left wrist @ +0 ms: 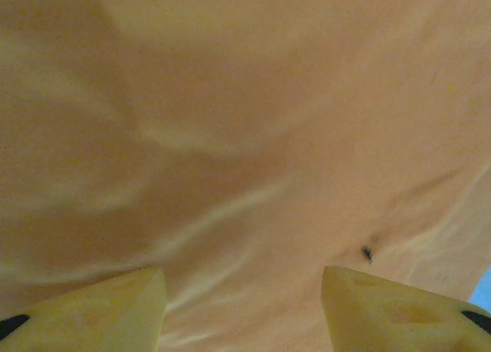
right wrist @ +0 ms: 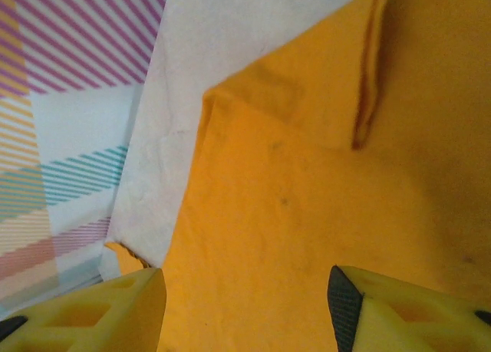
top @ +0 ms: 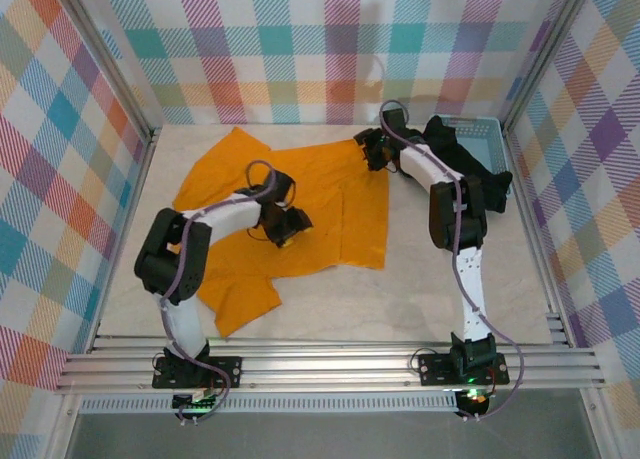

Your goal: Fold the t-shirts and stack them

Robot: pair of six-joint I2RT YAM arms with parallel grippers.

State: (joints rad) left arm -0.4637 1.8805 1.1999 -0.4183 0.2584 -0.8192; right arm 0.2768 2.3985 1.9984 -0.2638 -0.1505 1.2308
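The orange-yellow t-shirt (top: 330, 194) lies spread across the middle of the table, partly folded, with a sleeve at the near left. My left gripper (top: 283, 231) hovers low over its centre, open, with wrinkled orange fabric (left wrist: 245, 152) between the fingers (left wrist: 107, 310). My right gripper (top: 372, 149) is open at the shirt's far right corner, above flat orange cloth (right wrist: 307, 199) near its edge. Black t-shirts (top: 470, 174) are heaped in and over the basket at the right.
A light blue plastic basket (top: 480, 129) stands at the far right against the checked wall. The pale tabletop (top: 420, 299) is bare in front of the shirt. Aluminium rails (top: 330, 364) run along the near edge.
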